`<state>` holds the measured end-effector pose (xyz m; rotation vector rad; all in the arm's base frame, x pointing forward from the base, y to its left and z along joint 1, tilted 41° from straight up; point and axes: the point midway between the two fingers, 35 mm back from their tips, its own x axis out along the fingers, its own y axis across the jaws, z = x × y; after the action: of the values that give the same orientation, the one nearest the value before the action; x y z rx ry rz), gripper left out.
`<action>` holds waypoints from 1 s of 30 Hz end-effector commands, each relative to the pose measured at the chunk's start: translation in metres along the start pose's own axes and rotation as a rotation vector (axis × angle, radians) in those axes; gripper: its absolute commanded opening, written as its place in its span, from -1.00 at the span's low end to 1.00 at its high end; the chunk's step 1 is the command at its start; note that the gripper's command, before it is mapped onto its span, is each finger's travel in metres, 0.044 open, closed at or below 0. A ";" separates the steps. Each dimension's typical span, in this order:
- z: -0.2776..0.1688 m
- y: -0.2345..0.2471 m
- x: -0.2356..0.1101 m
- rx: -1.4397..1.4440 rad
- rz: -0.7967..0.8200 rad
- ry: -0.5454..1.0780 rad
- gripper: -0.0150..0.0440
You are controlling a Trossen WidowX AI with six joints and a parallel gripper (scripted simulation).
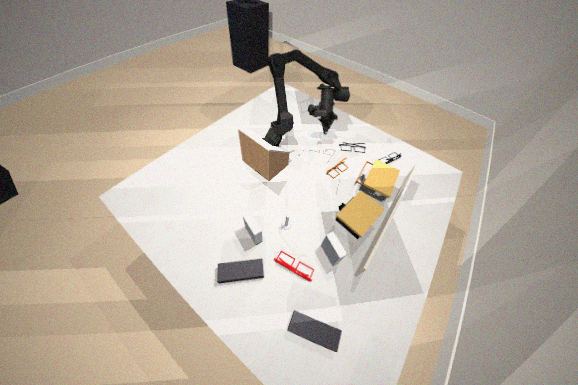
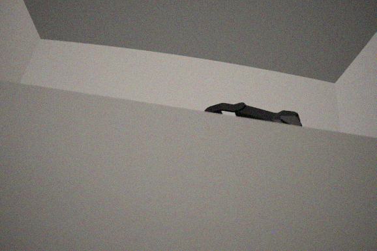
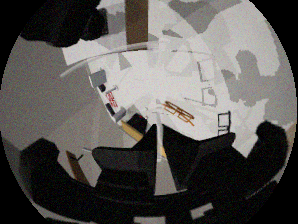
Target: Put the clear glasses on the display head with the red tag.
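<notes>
Brown box (image 1: 263,161): seen at the left on the white surface (image 1: 165,201), beside the arm's base.
Gripper (image 1: 326,127): clenched on a thin pale part, judged to be the clear glasses (image 3: 160,137) (faint, frame hardly visible), carried above the surface.
Display heads (image 1: 371,196): yellow-topped, lying right and nearer the camera from the gripper; red tag cannot be told.

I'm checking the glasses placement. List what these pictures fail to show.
- Exterior view: a grey wall hides all but the top of the arm.
- Top view: the clear glasses show only as faint lines; whether the heads bear a red tag is too small to tell.
- Wrist view: the gripper is shut on a thin pale piece, blurred.
</notes>
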<state>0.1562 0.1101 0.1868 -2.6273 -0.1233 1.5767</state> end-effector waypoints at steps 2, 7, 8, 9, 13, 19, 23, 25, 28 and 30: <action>0.000 0.001 0.011 0.216 0.019 -0.051 -0.49; -0.001 0.002 0.020 0.434 0.042 -0.095 -0.49; -0.001 0.003 0.022 0.478 0.047 -0.103 -0.49; -0.001 0.003 0.024 0.522 0.053 -0.111 -0.49; -0.002 0.005 0.032 0.699 0.077 -0.143 -0.49; -0.003 0.009 0.043 0.967 0.120 -0.188 -0.49; -0.004 0.011 0.050 1.146 0.154 -0.215 -0.49; -0.004 0.013 0.054 1.237 0.172 -0.228 -0.49; -0.004 0.015 0.059 1.372 0.201 -0.247 -0.49; -0.005 0.017 0.063 1.462 0.221 -0.259 -0.49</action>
<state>0.1873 0.1015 0.1382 -1.4241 0.8534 1.2565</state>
